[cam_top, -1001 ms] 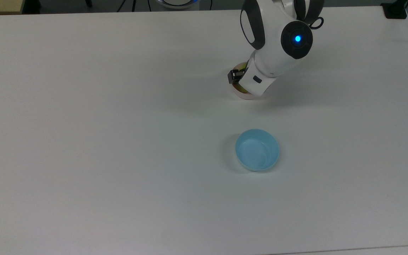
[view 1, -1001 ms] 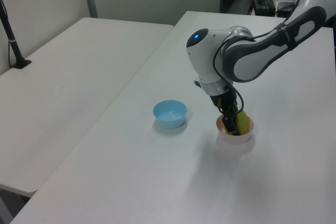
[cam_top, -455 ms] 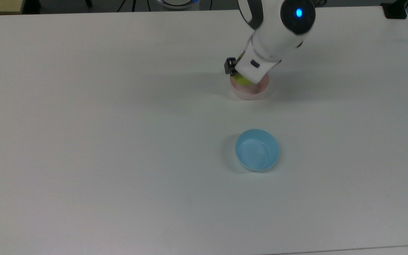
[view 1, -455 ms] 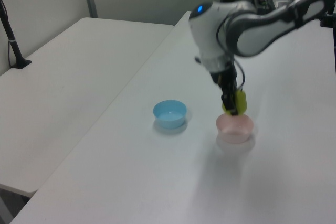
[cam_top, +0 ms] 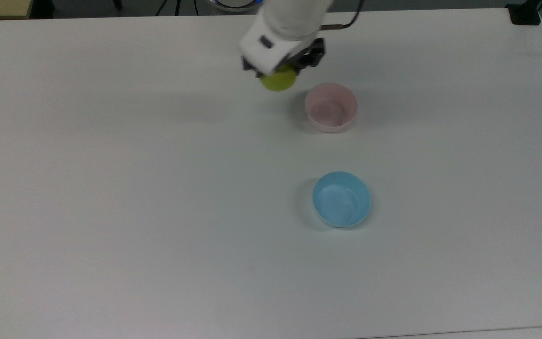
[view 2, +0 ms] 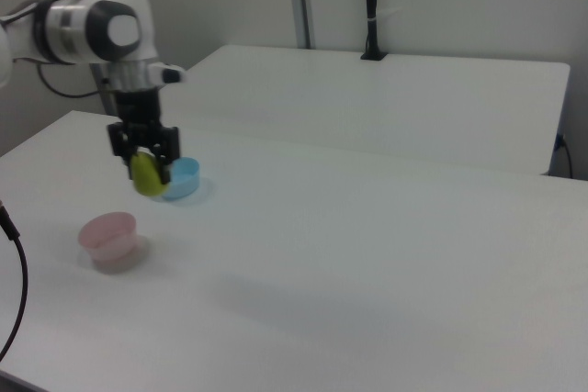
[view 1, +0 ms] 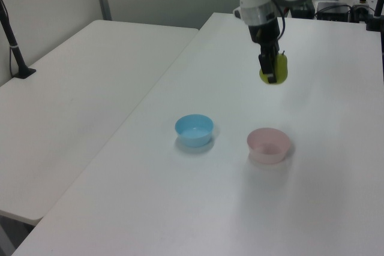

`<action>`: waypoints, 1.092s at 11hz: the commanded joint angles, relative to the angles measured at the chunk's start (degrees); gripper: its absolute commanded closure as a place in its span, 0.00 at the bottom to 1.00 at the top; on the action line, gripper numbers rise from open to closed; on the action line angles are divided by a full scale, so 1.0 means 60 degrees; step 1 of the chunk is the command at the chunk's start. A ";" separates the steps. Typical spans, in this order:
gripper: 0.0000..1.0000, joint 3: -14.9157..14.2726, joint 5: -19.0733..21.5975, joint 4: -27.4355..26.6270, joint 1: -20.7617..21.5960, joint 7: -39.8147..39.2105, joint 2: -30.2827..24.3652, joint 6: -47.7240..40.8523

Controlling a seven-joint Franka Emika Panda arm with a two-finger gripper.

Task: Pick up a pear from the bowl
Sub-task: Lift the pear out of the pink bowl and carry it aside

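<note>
Pear held clear above the table, bowl vacated.

The pear point(view 1: 274, 70) is clamped between the fingers of the gripper point(view 1: 270, 69), long axis roughly upright, hanging directly beneath it; the pink bowl point(view 1: 269, 145) is seen well below and apart.

In the upper middle of the frame the claw point(cam_top: 280, 70) grips the yellow-green pear point(cam_top: 278, 81) above the white desk point(cam_top: 111, 188). The pink bowl point(cam_top: 331, 107) sits just right of it; the light blue bowl point(cam_top: 341, 199) lies lower, right of centre.
</note>
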 commanded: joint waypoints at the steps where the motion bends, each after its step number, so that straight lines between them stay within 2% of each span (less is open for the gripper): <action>1: 0.71 0.0005 -0.0047 0.0090 -0.1208 -0.0928 0.0200 -0.0063; 4: 0.68 -0.0024 -0.0121 -0.0012 -0.1548 -0.1092 0.0915 0.0785; 6: 0.60 -0.0024 -0.0341 -0.0027 -0.1534 -0.0961 0.1516 0.1428; 8: 0.56 -0.0024 -0.0515 -0.0041 -0.1519 -0.0639 0.2044 0.1972; 11: 0.30 -0.0024 -0.0751 -0.0216 -0.1475 -0.0652 0.2368 0.2178; 12: 0.14 -0.0009 -0.0896 -0.0232 -0.1475 -0.0638 0.2412 0.2179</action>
